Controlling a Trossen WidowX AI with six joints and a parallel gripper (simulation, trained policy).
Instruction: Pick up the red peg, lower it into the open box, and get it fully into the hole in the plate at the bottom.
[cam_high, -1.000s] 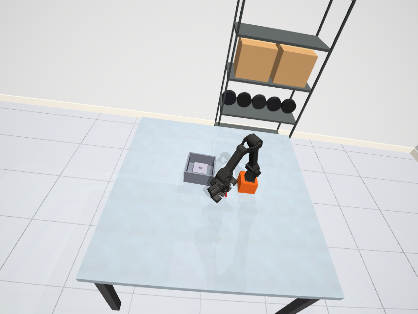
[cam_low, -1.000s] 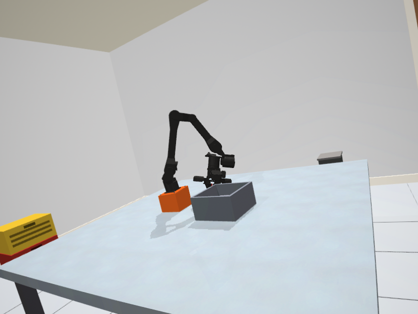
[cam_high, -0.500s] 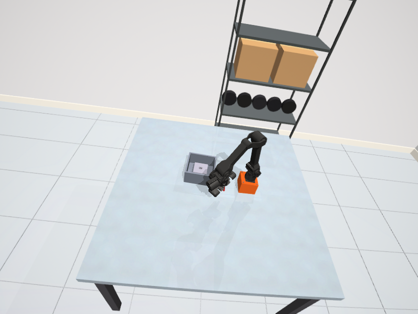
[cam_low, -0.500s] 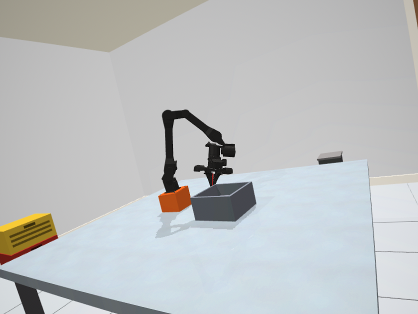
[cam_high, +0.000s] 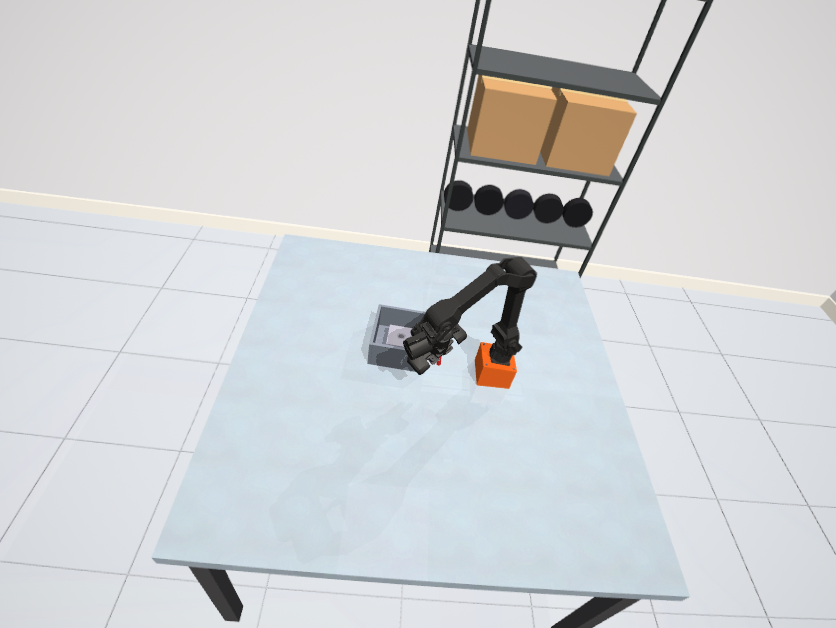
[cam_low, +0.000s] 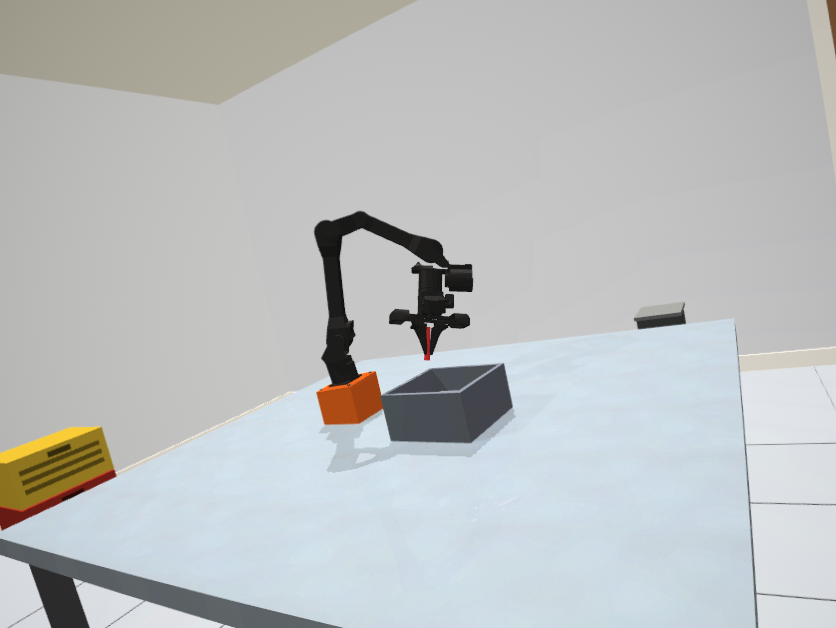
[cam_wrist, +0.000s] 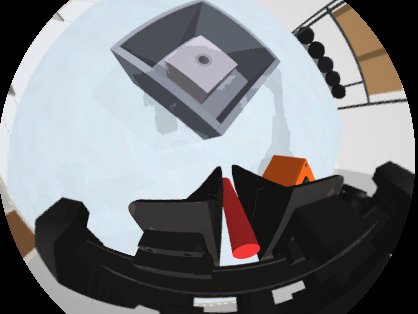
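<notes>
The red peg (cam_high: 439, 361) (cam_low: 427, 343) (cam_wrist: 240, 220) is upright between the fingers of my gripper (cam_low: 427, 352) (cam_wrist: 226, 170), which is shut on it. The peg hangs in the air, its lower end above rim height of the open grey box in the exterior view. The grey box (cam_high: 390, 356) (cam_low: 427, 417) (cam_wrist: 170, 102) stands on the table. A pale plate (cam_high: 393, 331) (cam_wrist: 187, 57) with a round hole lies at its bottom; in the wrist view both are ahead of the fingertips. The arm hides the box's right part in the top view.
The arm's orange base (cam_high: 494, 375) (cam_low: 341, 407) (cam_wrist: 282, 170) stands on the table (cam_high: 419, 486) (cam_low: 574, 486) near the box. A shelf rack (cam_high: 567, 70) with cardboard boxes stands behind the table. A yellow and red case (cam_low: 57, 466) is at the left in the exterior view.
</notes>
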